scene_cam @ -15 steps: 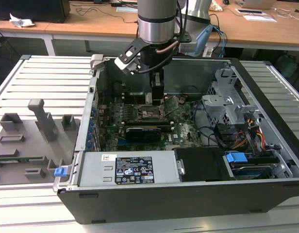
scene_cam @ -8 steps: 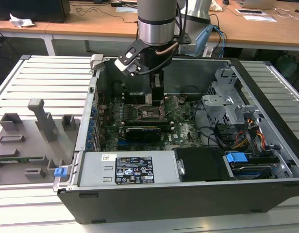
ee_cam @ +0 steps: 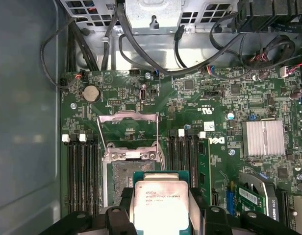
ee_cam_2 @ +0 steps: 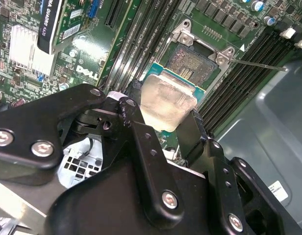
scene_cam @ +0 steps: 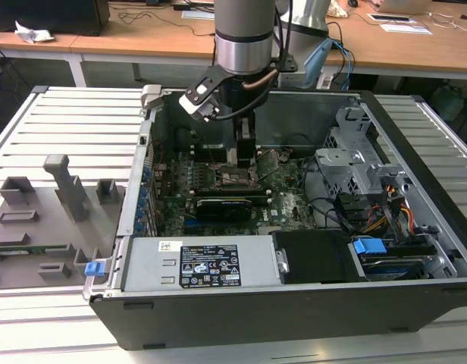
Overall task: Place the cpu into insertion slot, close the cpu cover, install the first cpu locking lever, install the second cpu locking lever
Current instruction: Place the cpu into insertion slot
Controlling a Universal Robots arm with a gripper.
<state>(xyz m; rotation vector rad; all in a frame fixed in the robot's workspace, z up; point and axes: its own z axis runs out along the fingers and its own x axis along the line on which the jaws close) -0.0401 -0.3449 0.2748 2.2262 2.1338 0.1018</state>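
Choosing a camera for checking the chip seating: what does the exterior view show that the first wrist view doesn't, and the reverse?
Exterior view: the whole computer case, the arm reaching into it, the power supply at its near side, a grey fixture tray at the exterior view's left. First wrist view: the face of the cpu, held near the insertion slot, the open cpu cover, a finned heatsink. Shared: the green motherboard and the claw above it.

wooden desks behind slatted table
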